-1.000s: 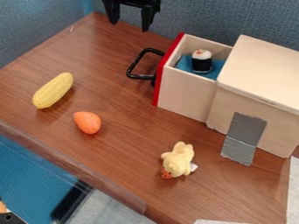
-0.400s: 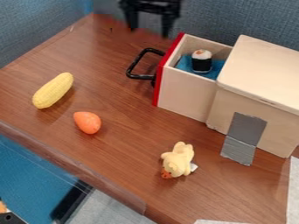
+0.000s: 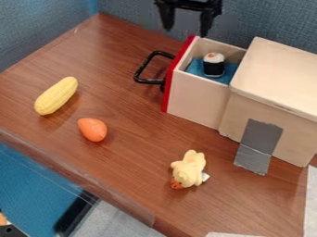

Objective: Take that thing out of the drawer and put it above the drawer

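Right now, the little toy sushi (image 3: pixel 214 65) stands upright inside the open drawer (image 3: pixel 198 99). It has a white top with an orange spot, and a black band around its lower part. It stands on the blue bottom (image 3: pixel 196 69) of the drawer. The drawer has pale sides, a red front (image 3: pixel 175 78) and a bent black handle (image 3: pixel 148 82). It sticks out of a pale wooden box (image 3: pixel 278 69) with a flat top. Some gray tape (image 3: pixel 261 139) runs down the side of the box and onto the brown worktop (image 3: pixel 133 157).

The black tool (image 3: pixel 186 31) hangs at the top of the view, near the red front, with its two fingers wide apart.

A soft yellow toy (image 3: pixel 191 166) lies near the box, with a white tag by it. Farther left are a smooth orange toy (image 3: pixel 93 129) and a bumpy yellow corn (image 3: pixel 55 96), near each other but apart.
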Action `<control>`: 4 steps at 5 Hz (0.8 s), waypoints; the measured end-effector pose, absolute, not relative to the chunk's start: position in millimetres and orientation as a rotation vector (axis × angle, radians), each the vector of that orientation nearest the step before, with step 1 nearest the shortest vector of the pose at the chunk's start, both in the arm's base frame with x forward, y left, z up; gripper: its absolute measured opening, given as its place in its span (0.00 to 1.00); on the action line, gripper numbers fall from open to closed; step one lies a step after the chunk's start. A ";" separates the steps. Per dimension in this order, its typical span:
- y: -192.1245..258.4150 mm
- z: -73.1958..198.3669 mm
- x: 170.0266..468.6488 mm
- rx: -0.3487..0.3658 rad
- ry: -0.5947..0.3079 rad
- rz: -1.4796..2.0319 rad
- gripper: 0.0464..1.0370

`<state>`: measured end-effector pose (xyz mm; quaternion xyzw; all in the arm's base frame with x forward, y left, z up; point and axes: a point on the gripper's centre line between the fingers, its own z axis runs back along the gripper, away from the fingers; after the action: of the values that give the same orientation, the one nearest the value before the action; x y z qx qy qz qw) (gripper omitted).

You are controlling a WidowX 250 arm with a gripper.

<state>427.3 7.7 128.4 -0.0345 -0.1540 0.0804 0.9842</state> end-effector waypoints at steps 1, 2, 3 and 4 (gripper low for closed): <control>-2.1 127.8 433.8 -0.064 -0.316 0.151 0.96; -10.3 115.2 438.0 -0.055 -0.291 0.137 0.96; -17.0 106.4 446.9 -0.041 -0.275 0.139 0.96; -20.7 102.7 452.4 -0.044 -0.278 0.145 0.96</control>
<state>452.4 -20.7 102.7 -0.0221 -0.1383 0.0721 0.9875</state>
